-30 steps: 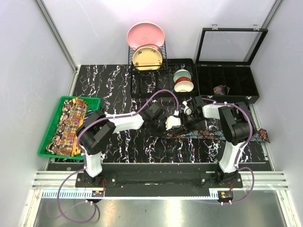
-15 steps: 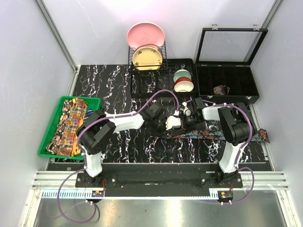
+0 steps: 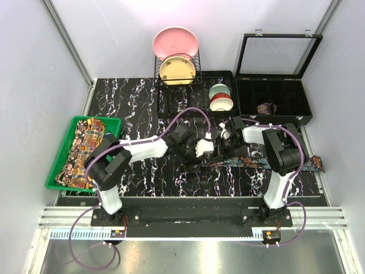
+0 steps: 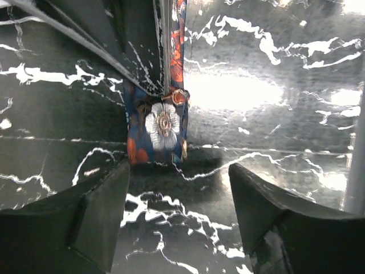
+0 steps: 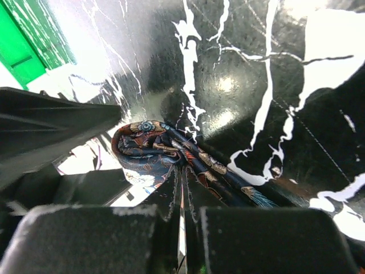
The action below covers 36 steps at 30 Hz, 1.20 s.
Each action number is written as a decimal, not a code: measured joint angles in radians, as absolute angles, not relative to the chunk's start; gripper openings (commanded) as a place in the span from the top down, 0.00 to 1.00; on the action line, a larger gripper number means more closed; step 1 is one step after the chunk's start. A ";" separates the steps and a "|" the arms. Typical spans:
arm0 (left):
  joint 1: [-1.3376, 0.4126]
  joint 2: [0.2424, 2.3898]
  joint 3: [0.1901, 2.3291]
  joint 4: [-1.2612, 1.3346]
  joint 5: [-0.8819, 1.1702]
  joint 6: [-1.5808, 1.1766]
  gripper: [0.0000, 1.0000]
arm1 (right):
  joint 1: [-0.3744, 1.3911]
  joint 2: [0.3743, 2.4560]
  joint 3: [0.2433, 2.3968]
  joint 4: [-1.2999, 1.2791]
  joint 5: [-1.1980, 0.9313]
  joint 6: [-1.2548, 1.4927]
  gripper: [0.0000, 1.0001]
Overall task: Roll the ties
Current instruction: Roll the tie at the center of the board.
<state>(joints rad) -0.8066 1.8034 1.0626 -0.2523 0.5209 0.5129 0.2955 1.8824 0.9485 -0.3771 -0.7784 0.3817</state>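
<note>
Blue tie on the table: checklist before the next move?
1. Grip: right gripper shut on the blue tie: ok.
2. Release: left gripper open, tie's end ahead of its fingers, ungripped: ok.
3. Tight coil at the pinched end: not ok, only a loose fold shows.
4. Tail lying flat: cannot tell, the right arm hides part.
5. Drop-off: case lid open, free compartments beside the rolled tie: ok.

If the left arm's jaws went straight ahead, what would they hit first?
Probably the folded end of the dark tie, just ahead of the open jaws, though depth is unclear.
</note>
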 measured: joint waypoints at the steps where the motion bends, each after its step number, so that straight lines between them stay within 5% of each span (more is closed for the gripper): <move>1: -0.800 1.788 1.053 -0.243 0.532 0.503 0.23 | 0.295 1.883 0.951 -0.382 -0.776 0.380 1.00; 27: -0.715 1.841 0.900 0.263 0.769 0.302 0.33 | 0.295 1.899 0.971 -0.419 -0.761 0.363 1.00; 36: -0.632 1.728 1.084 -0.178 0.733 0.403 0.27 | 0.294 1.906 0.972 -0.420 -0.772 0.359 1.00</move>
<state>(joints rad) -0.6319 1.7283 1.0843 -0.1783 0.7326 0.4030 0.2939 1.9060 0.9722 -0.4202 -0.7715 0.3588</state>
